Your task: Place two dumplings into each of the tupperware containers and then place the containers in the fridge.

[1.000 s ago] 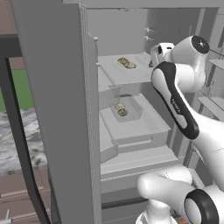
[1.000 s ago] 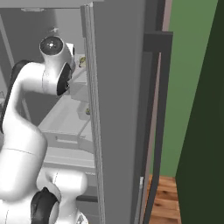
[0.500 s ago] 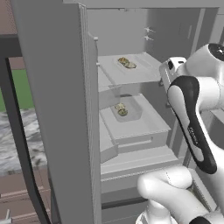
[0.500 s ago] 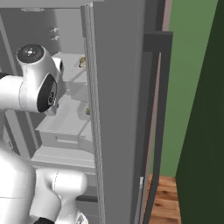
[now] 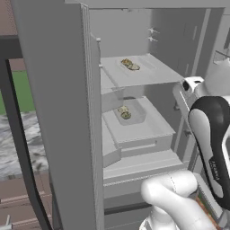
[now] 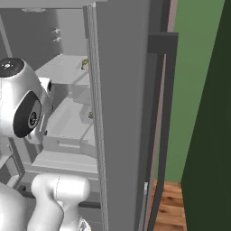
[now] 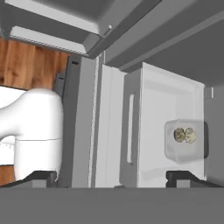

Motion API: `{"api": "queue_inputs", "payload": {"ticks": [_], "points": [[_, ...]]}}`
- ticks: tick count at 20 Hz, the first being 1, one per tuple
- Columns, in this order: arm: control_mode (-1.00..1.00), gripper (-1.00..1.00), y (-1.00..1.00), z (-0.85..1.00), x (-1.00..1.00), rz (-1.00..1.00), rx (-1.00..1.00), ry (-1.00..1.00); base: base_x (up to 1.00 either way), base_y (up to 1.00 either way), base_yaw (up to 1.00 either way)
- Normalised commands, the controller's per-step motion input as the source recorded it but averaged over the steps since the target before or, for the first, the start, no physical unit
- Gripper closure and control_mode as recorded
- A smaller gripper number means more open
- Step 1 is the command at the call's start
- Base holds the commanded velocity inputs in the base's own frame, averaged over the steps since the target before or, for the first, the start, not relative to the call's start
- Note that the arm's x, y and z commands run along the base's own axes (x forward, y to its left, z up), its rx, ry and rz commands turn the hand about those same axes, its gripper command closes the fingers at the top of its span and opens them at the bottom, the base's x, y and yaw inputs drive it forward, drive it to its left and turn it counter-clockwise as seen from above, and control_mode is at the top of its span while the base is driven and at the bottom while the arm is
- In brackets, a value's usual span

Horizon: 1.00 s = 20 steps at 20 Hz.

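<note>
Gripper (image 7: pixel 111 175) spread and empty, outside fridge (image 5: pixel 179 40) front; lower tupperware container (image 7: pixel 184 141) with two dumplings (image 7: pixel 185 135) lies ahead-right, mid-shelf, well apart.

White arm folded upright, gripper (image 7: pixel 110 177) empty, fingers spread wide, pointing downward

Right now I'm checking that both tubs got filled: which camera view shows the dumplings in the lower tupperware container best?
The hand view: the lower container lies unblocked on its fridge shelf, with two dumplings inside. The left base view also shows a pair of dumplings in a container, smaller. In the right base view the door edge hides nearly all of it.
</note>
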Motion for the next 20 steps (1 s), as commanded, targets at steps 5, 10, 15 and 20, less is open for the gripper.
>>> {"api": "queue_inputs", "payload": {"ticks": [5,10,15,20], "points": [[-1.0,-1.0,0.0,-0.16,-0.32,0.0,-0.06,0.03,0.0,0.0,0.0],[-1.0,-1.0,0.0,-0.07,0.1,0.0,0.0,0.0,0.0,0.0,0.0],[-1.0,-1.0,0.0,-0.03,0.09,0.0,0.0,0.0,0.0,0.0,0.0],[-1.0,-1.0,0.0,-0.15,0.14,0.0,0.0,0.0,0.0,0.0,0.0]]}}
